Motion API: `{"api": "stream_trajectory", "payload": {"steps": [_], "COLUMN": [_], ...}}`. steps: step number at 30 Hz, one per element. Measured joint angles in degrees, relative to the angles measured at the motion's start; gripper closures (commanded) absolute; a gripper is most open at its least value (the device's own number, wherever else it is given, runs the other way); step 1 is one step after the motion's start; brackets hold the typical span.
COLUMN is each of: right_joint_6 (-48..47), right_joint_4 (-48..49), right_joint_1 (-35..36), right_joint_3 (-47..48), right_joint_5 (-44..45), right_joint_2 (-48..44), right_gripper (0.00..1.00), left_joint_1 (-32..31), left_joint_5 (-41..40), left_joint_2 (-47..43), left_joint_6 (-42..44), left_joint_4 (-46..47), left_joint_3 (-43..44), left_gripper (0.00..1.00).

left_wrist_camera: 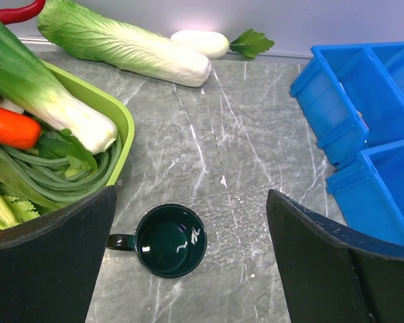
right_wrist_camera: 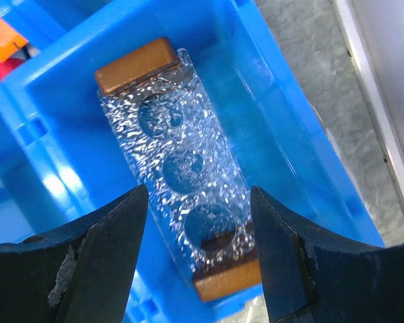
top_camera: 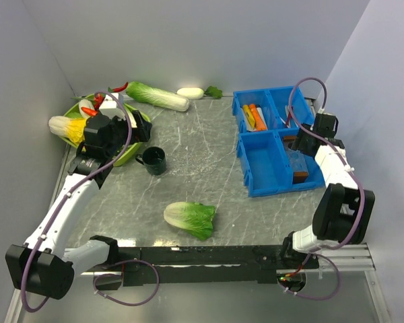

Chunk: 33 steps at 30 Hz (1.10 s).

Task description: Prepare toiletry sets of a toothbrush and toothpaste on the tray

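Observation:
The tray (right_wrist_camera: 182, 161) is a clear dimpled strip with three round holes and brown end blocks. It lies in the near right compartment of the blue bins (top_camera: 252, 176), and shows there as the tray (top_camera: 297, 167). My right gripper (right_wrist_camera: 198, 198) hovers open over its near end, a finger close on each side, holding nothing. Yellow and orange toothpaste tubes (top_camera: 252, 116) lie in the far left compartment. In the far right compartment a thin pale toothbrush (top_camera: 283, 121) shows faintly beside the arm's cable. My left gripper (left_wrist_camera: 188, 262) hangs wide open and empty above the table, by a mug.
A dark green mug (left_wrist_camera: 170, 240) stands under the left gripper, beside a green basket (left_wrist_camera: 124, 121) of vegetables. A long cabbage (top_camera: 156, 96) and a white radish (top_camera: 190, 93) lie at the back. A lettuce head (top_camera: 190, 219) lies front centre. Walls close in on three sides.

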Motion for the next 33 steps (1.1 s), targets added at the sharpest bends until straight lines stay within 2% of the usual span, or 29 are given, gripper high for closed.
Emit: {"api": "stream_trajectory", "payload": {"steps": [9,16,28,33], "right_joint_6": [-2.56,-3.87,-4.66,-5.09], "right_joint_4": [0.5,0.94,0.76,0.83], "right_joint_1": [-0.37,-1.4,-1.57,-1.66], "right_joint_3": [1.2,1.22,3.28,3.72], "right_joint_5": [-0.63,-0.68,-1.4,-1.31], "right_joint_2": [7.34,9.33,12.96,14.08], "right_gripper": [0.31,0.33,0.42,0.5], "left_joint_1": [0.0,0.0,0.0,0.0], "left_joint_5": [1.11,1.88,1.97,1.99], "left_joint_2": [0.28,1.57,2.34,2.43], "left_joint_6": [0.22,0.39,0.44,0.55], "left_joint_4": [0.15,0.44,0.42,0.42], "left_joint_3": [-0.15,-0.2,-0.63,-0.63], "left_gripper": [0.04,0.04,0.04,0.04]}}
